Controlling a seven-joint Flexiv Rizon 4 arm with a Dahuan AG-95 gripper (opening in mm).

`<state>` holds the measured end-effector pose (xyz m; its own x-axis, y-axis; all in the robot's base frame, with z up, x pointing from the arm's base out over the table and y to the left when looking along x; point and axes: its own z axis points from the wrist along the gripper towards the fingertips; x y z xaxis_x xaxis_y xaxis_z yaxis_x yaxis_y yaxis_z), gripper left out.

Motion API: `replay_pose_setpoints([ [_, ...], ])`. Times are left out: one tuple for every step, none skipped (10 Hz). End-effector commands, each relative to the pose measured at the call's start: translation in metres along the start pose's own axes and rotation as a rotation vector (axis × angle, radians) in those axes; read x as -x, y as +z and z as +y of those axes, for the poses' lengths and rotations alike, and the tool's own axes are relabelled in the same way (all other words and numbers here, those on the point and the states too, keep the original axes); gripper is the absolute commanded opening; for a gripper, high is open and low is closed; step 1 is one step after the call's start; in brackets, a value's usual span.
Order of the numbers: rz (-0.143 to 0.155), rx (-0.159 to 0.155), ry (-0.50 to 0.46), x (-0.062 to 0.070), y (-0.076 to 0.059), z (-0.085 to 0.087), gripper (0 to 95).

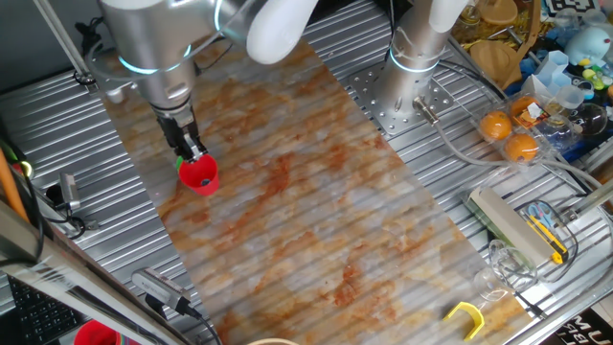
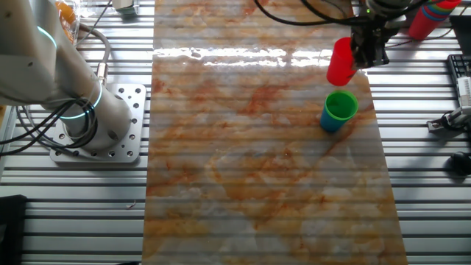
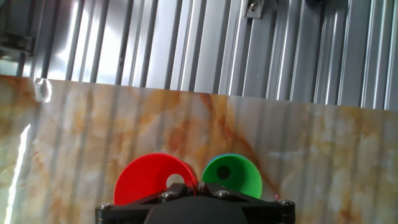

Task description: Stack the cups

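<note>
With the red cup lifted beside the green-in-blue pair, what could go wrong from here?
1. The red cup hangs beside the green cup, not over it; lowering now could catch its rim.
2. The end effector grips only the red cup's rim, so the cup may tilt or slip.
3. A knock could topple the blue cup.

Arm reaches down over table edge; claw [image 2: 366, 53] points downward, fingers pinched on red cup [image 2: 341, 62] rim.

The counter [image 2: 243, 184] is a marbled orange-grey sheet. A green cup [image 2: 341, 107] nested in a blue cup [image 2: 331, 122] stands on it.
</note>
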<state>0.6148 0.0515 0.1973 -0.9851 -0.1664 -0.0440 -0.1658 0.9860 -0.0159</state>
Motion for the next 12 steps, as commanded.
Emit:
replay_pose_setpoints([
  [0.001, 0.006, 0.040, -0.003, -0.001, -0.001, 0.0],
  [-0.004, 0.011, 0.073, -0.003, -0.001, -0.001, 0.0],
  [-0.008, 0.014, 0.077, -0.003, -0.001, -0.001, 0.0],
  [-0.012, 0.030, 0.089, -0.003, -0.001, -0.001, 0.0],
  [-0.013, 0.027, 0.105, -0.003, -0.001, -0.001, 0.0],
  [-0.013, 0.026, 0.108, -0.003, -0.001, -0.001, 0.0],
  [-0.009, 0.021, 0.101, -0.005, -0.008, -0.006, 0.0],
  [-0.002, 0.021, 0.085, -0.010, -0.016, -0.015, 0.0],
  [0.000, 0.020, 0.069, -0.014, -0.020, -0.025, 0.0],
  [0.000, 0.022, 0.051, -0.018, -0.023, -0.034, 0.0],
  [0.001, 0.015, 0.051, -0.019, -0.023, -0.042, 0.0],
  [0.001, 0.008, 0.051, -0.017, -0.021, -0.048, 0.0],
])
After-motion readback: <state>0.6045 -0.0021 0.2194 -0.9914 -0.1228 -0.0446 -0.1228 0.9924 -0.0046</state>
